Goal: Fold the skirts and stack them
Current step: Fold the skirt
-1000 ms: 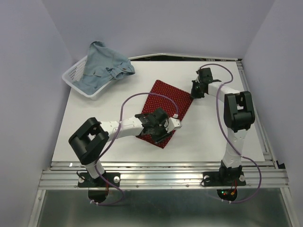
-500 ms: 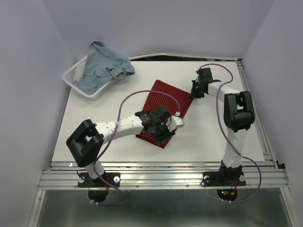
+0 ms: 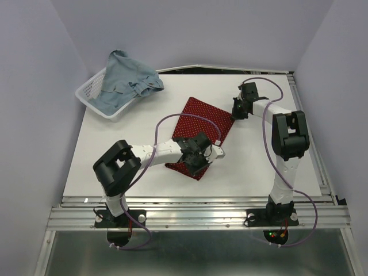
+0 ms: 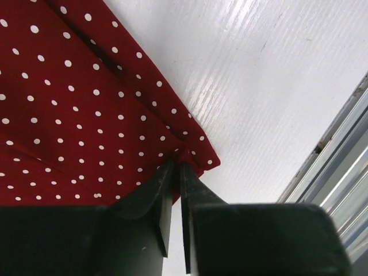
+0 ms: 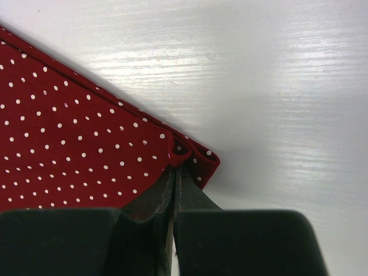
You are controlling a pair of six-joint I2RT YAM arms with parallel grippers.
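At the counter's (image 3: 259, 167) far left corner the light blue denim skirt (image 3: 123, 80) lies heaped in the white mesh basket (image 3: 86, 92), spilling over its rim. The dark red skirt (image 3: 204, 118) with white dots lies flat mid-counter. The left claw (image 4: 175, 167) is pressed nearly together, pinching the skirt's near corner. The right claw (image 5: 174, 169) is pressed together on the puckered far right corner.

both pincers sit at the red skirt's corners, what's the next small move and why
Probably tug the near corner slightly straight, then let go of both corners. The left pincer pinches the near corner of the red dotted skirt, the right pincer its right corner, and the cloth lies flat on the table, so a small tug is enough to straighten that edge.
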